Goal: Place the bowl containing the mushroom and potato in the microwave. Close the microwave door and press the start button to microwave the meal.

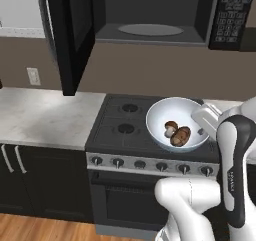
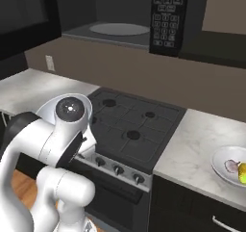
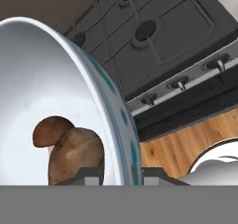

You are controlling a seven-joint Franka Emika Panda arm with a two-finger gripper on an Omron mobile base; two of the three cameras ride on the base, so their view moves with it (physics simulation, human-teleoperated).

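Here the gripper (image 3: 121,174) is clamped on the rim of the bowl (image 1: 176,123), one dark fingertip inside the wall and one outside, as the hand view shows. The bowl is held in the air above the front right of the stove (image 1: 150,130), tilted toward the left base camera, so its smooth whitish inside shows there. In it lie the mushroom (image 1: 170,128), dark brown cap on a pale stem, and the potato (image 1: 181,136), a matte brown oval lump touching it.

The hand view adds the bowl's pale blue outer wall with teal marks, and the wooden floor (image 3: 186,144) below the stove knobs. In the right base view the arm's joint hides most of the bowl; that view instead shows a shallow white bowl (image 2: 230,167) on the speckled stone desk (image 2: 192,149) right of the stove.

Above, the microwave (image 1: 160,15) stands open: its grey round turntable (image 1: 150,30) is bare, the microwave door (image 1: 70,35) swung out to the left, and the keypad (image 2: 166,17) sits on its right side.
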